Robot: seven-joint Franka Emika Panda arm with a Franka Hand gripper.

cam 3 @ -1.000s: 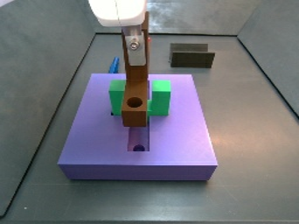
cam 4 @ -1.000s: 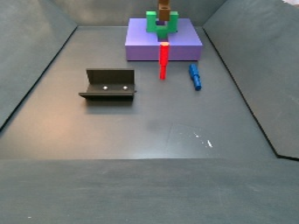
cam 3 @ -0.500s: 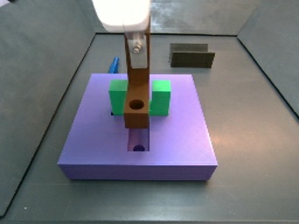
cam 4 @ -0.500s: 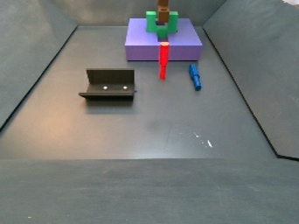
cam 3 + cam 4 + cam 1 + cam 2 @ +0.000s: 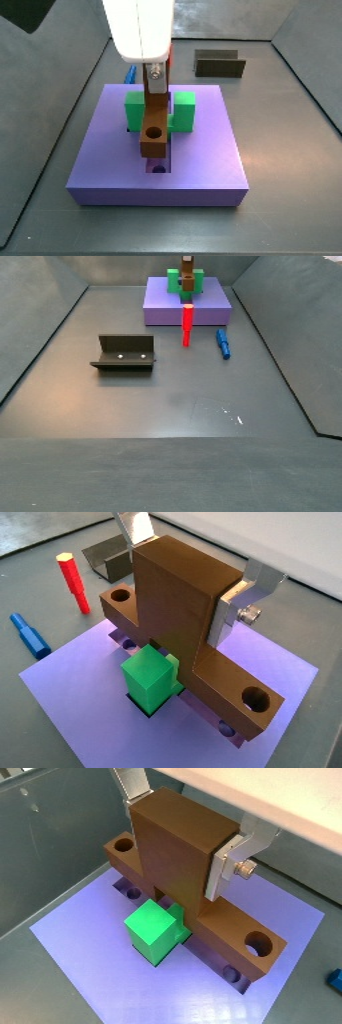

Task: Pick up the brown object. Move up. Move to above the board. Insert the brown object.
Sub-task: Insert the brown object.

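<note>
Holding the orange-brown T-shaped piece [image 5: 187,607] upright, I have my gripper [image 5: 181,823] closed on its thick top end, flat silver fingers [image 5: 242,854] pressed against opposite faces. It is smooth, matte, caramel-coloured; its crosspiece [image 5: 201,928] spreads below with a round hole near each tip in both wrist views, and a side view shows the crosspiece reaching level toward the camera with one round hole near its near end. That near end is still held above the lengthwise slot [image 5: 159,163] of the large flat purple-blue rectangular board [image 5: 201,160], just in front of the green U-shaped bracket [image 5: 181,112]. Beside the board stands a red peg [image 5: 187,326], with a blue peg [image 5: 223,344] lying near it. Well apart on the grey floor stands the dark L-shaped fixture [image 5: 123,353].
</note>
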